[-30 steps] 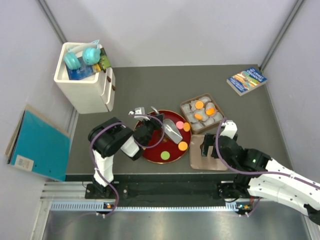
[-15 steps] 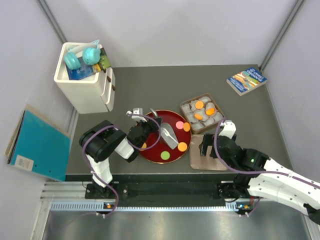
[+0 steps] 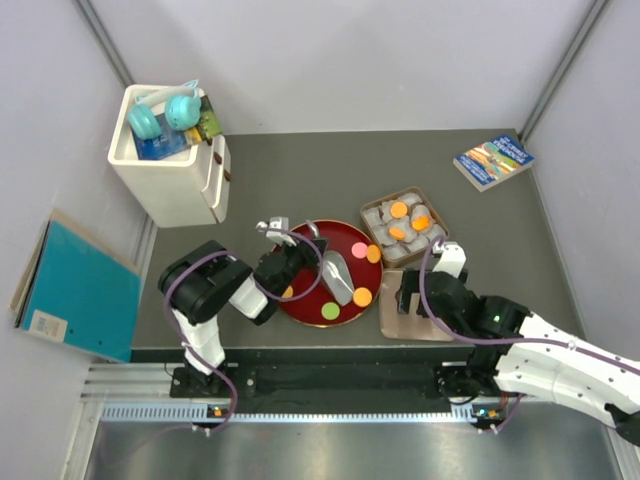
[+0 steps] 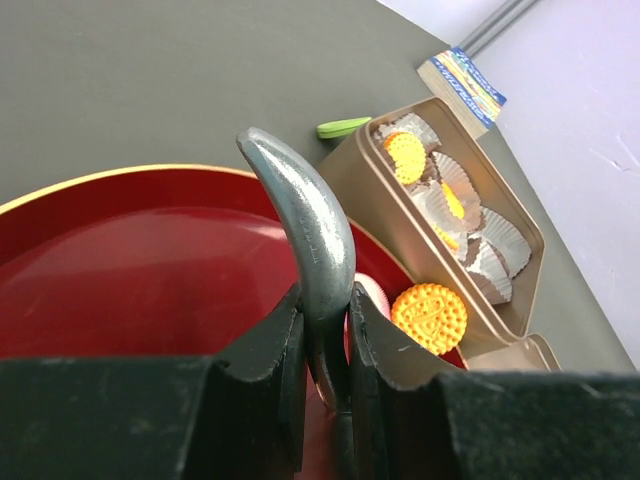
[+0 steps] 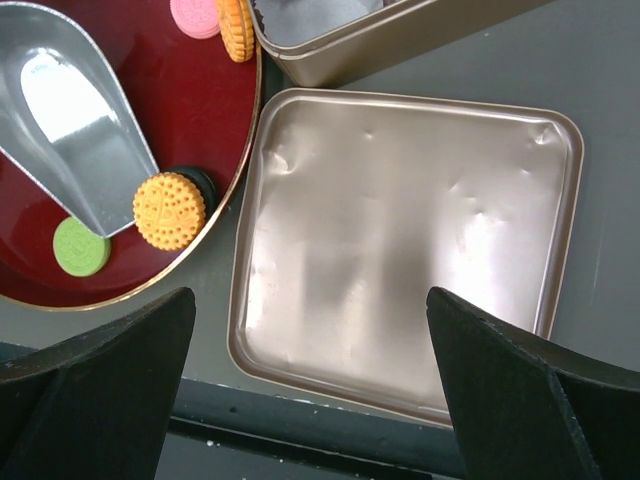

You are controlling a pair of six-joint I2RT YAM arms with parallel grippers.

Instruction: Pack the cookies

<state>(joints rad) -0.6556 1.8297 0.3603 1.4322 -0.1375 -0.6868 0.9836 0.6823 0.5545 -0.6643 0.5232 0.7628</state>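
The left gripper pinches a metal scoop whose mouth points at a flat-lying orange cookie. The right gripper hangs spread above a tin lid.

Walls: pale grey, evenly lit
Table: dark grey matte top
Left side: white caddy, teal folder

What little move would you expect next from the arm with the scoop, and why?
Probably a short push of the scoop forward along the red plate, to slide it under the orange cookie. The left gripper is shut on the scoop's handle, and that cookie sits right at the blade's edge, not yet on it.
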